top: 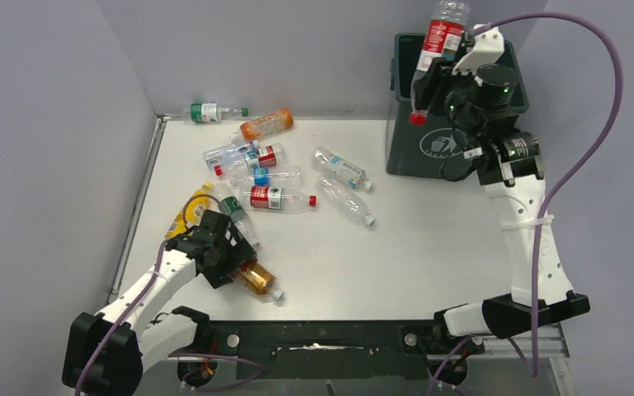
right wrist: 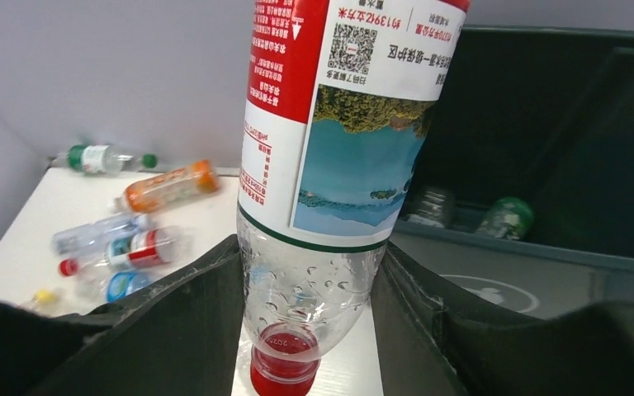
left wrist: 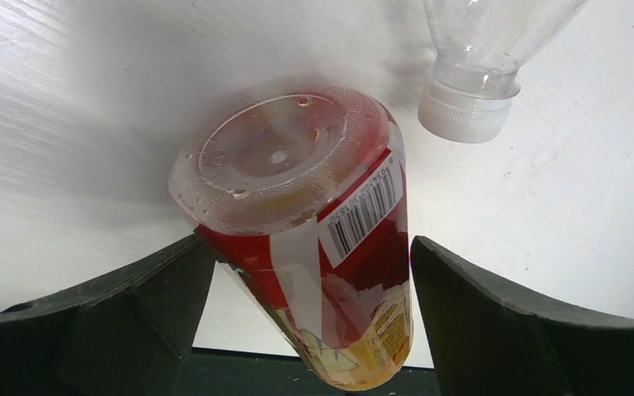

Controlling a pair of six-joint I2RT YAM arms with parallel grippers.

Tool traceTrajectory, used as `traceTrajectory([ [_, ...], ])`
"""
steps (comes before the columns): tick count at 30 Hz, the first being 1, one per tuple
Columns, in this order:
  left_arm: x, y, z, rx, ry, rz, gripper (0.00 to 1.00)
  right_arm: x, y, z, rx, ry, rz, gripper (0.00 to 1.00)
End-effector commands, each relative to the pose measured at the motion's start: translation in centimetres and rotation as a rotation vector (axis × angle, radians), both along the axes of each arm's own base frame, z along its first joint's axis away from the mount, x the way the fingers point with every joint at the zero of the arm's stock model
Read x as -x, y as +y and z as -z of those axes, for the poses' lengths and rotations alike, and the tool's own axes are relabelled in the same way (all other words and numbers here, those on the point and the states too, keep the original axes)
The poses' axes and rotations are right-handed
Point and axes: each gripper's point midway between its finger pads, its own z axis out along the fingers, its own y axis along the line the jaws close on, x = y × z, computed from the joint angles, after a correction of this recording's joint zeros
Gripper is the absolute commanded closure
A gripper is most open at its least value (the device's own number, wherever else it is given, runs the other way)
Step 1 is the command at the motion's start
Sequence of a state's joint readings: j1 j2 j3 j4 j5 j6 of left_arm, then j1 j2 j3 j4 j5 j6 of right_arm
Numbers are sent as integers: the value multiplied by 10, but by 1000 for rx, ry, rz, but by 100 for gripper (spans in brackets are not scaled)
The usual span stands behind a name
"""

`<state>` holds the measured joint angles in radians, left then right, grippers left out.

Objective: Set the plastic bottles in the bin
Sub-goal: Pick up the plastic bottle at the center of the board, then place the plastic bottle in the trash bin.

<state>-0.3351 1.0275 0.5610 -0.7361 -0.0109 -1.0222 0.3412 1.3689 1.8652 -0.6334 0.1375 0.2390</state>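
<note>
The red-labelled bottle hangs upside down, its red cap downward, at the upper right of the top view, by the left edge of the bin. The right gripper is clenched on its clear part, one finger on each side. On the bottom of the bin we see two bottles lying.

At the lower left of the top view, the amber bottle lies on the table. The left gripper stands around it with the fingers spread, not squeezing it.

The remaining bottles lie scattered at the upper left. Among them are an orange bottle, a green-capped bottle at the back edge, and a yellow bottle near the left arm.
</note>
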Motion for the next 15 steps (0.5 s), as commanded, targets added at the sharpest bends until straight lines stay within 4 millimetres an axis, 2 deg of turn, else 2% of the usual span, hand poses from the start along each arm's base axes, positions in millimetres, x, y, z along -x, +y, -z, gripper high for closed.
traceTrajectory([
  [1,-17,-5,-8,5,-70,-19,13,-31,-33,-18,-6,-70,3,50],
  [3,-18,-7,-8,7,-72,-16,18,-46,-49,-21,-31,-78,13,50],
  [7,-18,-11,-9,21,-77,-2,38,-76,-84,-25,-115,-91,33,50],
  [8,-18,-12,-9,23,-77,1,42,-81,-90,-32,-156,-107,28,50],
  [12,-18,-15,-14,33,-83,15,53,-105,-111,-41,-230,-137,11,50],
  [15,-19,-16,-21,40,-97,21,56,-123,-124,-41,-255,-140,11,50],
])
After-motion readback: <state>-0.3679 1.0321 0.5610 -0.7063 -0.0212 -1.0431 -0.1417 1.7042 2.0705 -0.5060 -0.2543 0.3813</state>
